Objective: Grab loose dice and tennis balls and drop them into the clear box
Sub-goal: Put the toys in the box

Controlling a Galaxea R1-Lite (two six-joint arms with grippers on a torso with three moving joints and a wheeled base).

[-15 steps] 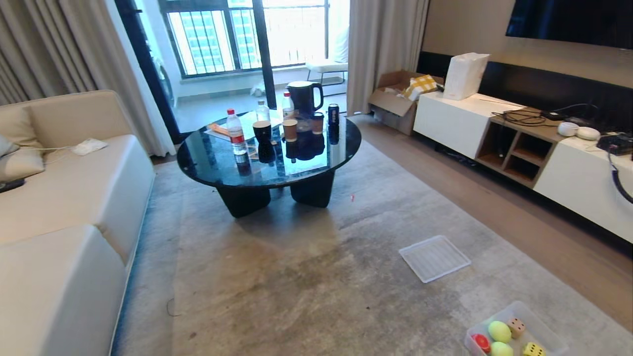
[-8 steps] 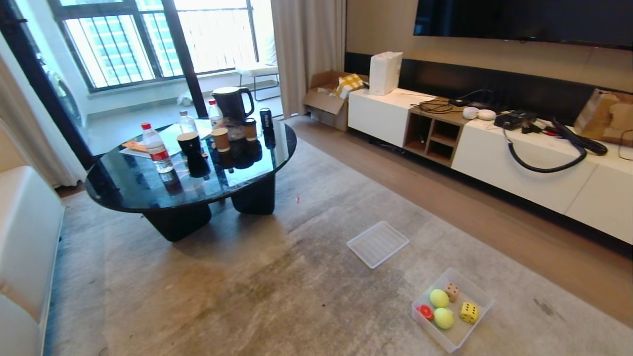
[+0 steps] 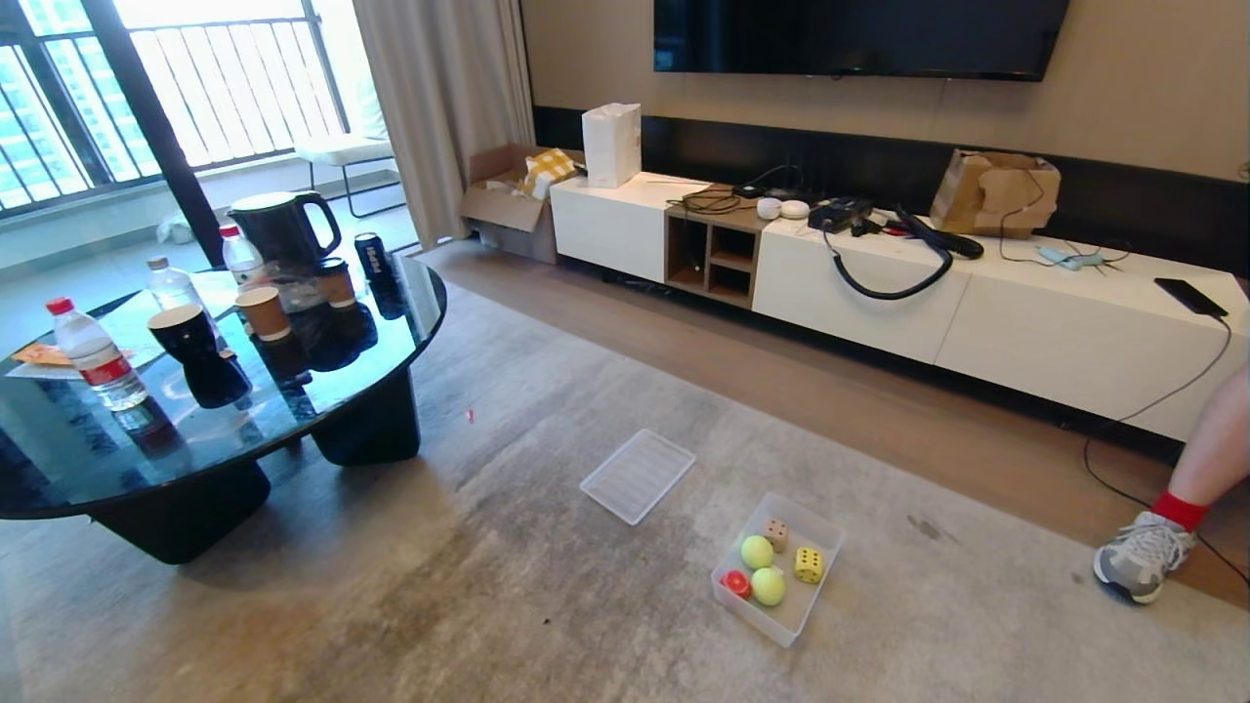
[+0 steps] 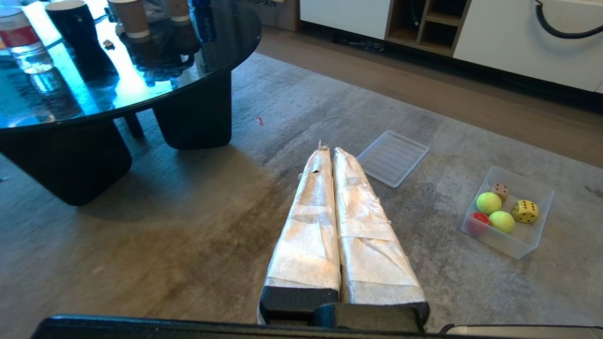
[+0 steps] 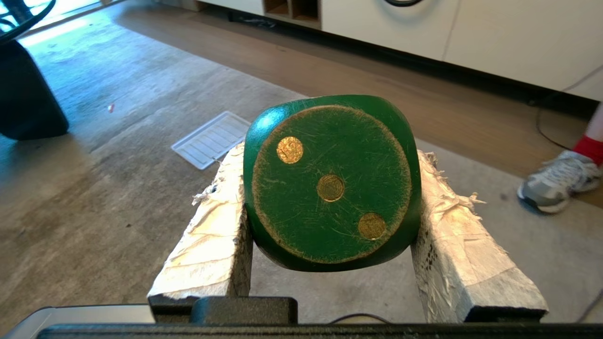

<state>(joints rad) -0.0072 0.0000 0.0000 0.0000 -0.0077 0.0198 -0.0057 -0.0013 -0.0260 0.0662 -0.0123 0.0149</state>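
A: Dice count in the clear box (image 3: 815,598): red die (image 3: 735,583), beige die (image 3: 776,533) and yellow die (image 3: 808,565), plus two tennis balls (image 3: 757,552). Box sits on the carpet (image 3: 547,586), its ribbed lid (image 3: 637,475) lying apart, nearer the black worktop (image 3: 59,469).

B: Fourth die?

A: Green die (image 5: 331,183), three gold pips facing the camera. Only the right wrist view shows it. Right tool (image 5: 330,207) is clamped on it, one wrapped finger on each side, above the carpet. Die blocks much of that view; the box does not appear there.

B: Head view on the arms?

A: Neither arm is in it. Left tool (image 4: 328,153) appears only in its own wrist view: wrapped fingers pressed together, nothing between them, held above the carpet.

B: Anything cut off?

A: Person at the right edge: only a lower leg, red sock and grey sneaker (image 3: 1138,557) visible, on the carpet's edge. Worktop runs off the left edge of the head view. Red die is half hidden behind a ball and the box wall in the left wrist view; pips unreadable. Box label not made out.
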